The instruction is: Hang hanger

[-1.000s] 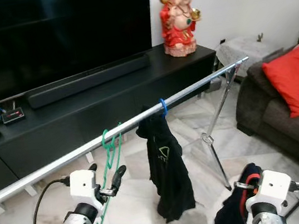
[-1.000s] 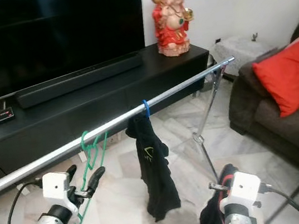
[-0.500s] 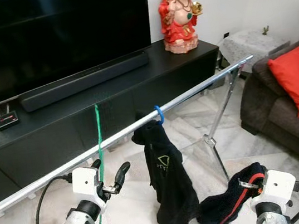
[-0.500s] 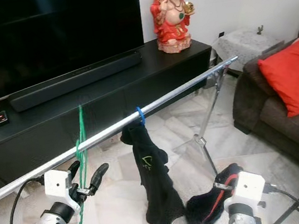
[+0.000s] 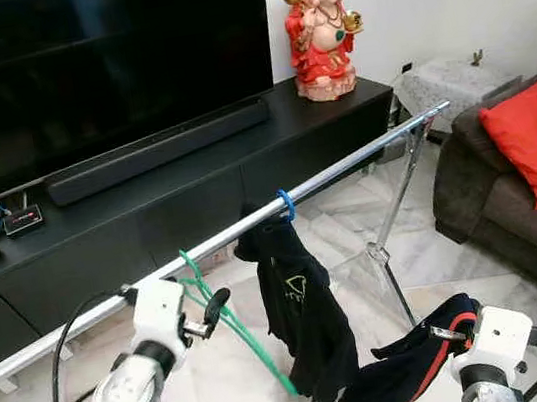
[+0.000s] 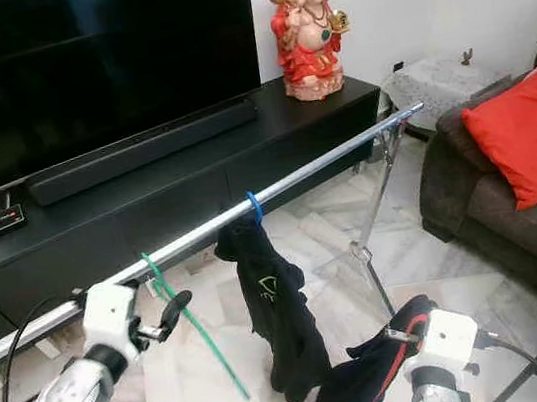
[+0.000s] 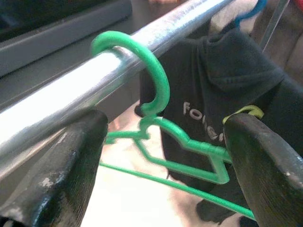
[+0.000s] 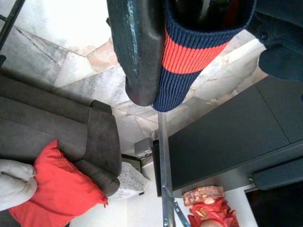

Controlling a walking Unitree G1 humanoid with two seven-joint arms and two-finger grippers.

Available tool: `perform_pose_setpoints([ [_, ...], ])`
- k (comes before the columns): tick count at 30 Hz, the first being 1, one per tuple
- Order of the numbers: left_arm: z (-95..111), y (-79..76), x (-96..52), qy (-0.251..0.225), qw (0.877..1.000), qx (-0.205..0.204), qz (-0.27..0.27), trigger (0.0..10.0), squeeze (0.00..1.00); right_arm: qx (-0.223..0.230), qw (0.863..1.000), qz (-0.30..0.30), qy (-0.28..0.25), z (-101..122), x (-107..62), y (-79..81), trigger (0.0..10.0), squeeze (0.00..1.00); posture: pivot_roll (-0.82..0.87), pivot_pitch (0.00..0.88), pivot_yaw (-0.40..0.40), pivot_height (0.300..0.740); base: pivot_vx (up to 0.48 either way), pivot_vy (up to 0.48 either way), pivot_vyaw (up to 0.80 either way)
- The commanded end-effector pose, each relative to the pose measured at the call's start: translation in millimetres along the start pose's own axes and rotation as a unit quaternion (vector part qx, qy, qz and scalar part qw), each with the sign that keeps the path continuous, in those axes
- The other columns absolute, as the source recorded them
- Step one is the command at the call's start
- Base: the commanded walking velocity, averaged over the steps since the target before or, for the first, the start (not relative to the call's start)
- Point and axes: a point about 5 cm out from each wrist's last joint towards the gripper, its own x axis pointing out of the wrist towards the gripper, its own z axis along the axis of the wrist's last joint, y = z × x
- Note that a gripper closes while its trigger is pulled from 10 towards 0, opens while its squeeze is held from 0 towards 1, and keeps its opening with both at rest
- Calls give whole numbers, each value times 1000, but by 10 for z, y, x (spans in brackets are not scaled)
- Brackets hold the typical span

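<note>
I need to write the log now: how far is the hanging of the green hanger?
Done: the green hanger has its hook over the metal rail, beside the hung black garment. In hand: the left pincer sits open around it. Left: withdrawing; the right pincer is shut on a navy garment.

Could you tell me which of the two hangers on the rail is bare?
The green hanger, beside the left gripper; the blue hanger, farther along the rail, carries a black garment.

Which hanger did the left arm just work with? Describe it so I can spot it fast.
Find the long silver rail crossing in front of the black TV cabinet. Just before the left claw, the green hanger hooks over it. Unlike the blue hanger further along carrying a black garment, it is bare.
</note>
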Motion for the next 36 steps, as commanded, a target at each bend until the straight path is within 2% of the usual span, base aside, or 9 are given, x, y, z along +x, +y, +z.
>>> perform_pose_setpoints([
  [1,48,-39,29,6,1000,6,-2,10000,0,-1,1000,1,-8,26,13,13,10000,0,122,12,3,740,0,0,0],
  [5,75,-137,126,38,999,8,-4,10000,0,-2,1000,0,-6,15,10,10,10000,0,116,12,8,740,0,0,0],
  [9,59,-181,129,75,997,6,1,10000,0,-2,1000,-1,-4,8,4,5,10000,0,115,13,10,740,0,0,0],
  [21,-31,-84,-11,147,988,-6,43,10000,0,-1,1000,6,3,-23,-6,50,10000,0,128,16,10,740,0,0,0],
  [31,10,-76,-32,152,986,-30,54,10000,0,-1,1000,7,4,-32,-9,45,10000,0,127,12,10,740,0,0,0],
  [36,83,89,-59,146,986,-8,84,10000,0,-1,1000,9,5,-36,-12,47,10000,0,127,12,9,740,0,0,0],
])
